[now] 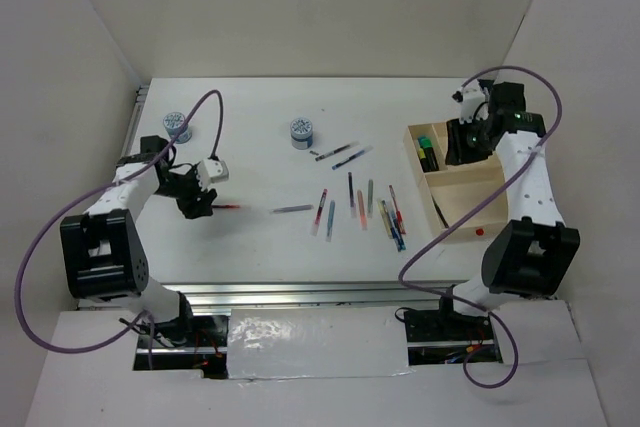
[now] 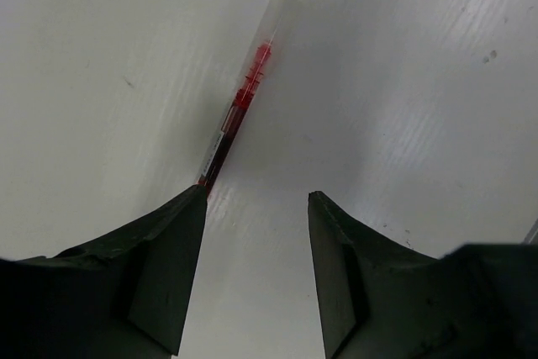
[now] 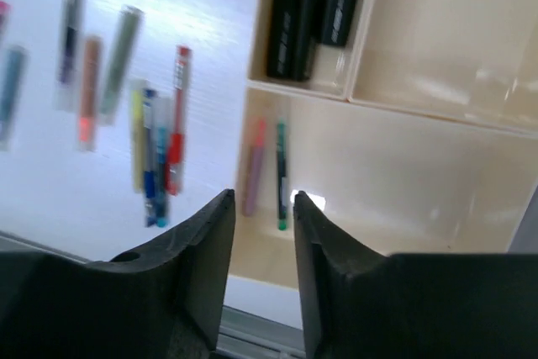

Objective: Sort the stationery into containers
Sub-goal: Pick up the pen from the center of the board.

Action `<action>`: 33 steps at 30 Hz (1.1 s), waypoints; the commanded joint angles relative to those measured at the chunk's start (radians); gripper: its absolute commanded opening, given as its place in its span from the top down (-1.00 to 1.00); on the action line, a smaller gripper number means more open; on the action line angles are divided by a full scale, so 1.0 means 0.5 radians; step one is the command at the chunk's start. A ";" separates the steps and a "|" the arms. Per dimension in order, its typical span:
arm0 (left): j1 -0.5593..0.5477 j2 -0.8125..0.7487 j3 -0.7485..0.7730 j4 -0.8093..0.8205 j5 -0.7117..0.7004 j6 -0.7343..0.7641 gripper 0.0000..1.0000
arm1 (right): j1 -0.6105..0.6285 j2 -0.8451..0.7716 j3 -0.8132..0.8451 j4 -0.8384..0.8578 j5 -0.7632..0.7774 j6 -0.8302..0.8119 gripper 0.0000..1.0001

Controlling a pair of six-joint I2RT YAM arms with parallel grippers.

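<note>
Loose stationery lying left of a pale wooden rectangular divided tray [image 1: 465, 205] at the right.
Stubby black-bodied highlighters [image 3: 298, 31], tipped purple and yellow, packed side by side in a small end compartment; thin pink pen [image 3: 254, 167] and thin green pen [image 3: 282, 176] lying parallel in the adjoining one. Flat outside the tray: clear red-ink pen [image 2: 241, 100] alone at far left, grey pen [image 1: 293, 209] near it, mixed cluster of thin pens [image 1: 362, 209] near the tray. Small round blue-white pot [image 1: 301, 133] upright at back centre, twin pot [image 1: 177, 124] at back left.
</note>
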 commanded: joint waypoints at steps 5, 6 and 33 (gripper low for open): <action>-0.104 0.360 0.137 0.140 -0.058 0.319 -0.17 | 0.114 -0.249 0.223 -0.184 -0.383 0.164 -0.22; -0.113 0.391 0.155 0.159 -0.085 0.307 -0.14 | 0.141 -0.270 0.220 -0.172 -0.392 0.204 -0.24; -0.298 0.361 0.307 0.010 0.030 -0.263 1.00 | 0.451 -0.746 0.088 0.279 -1.015 0.658 -0.24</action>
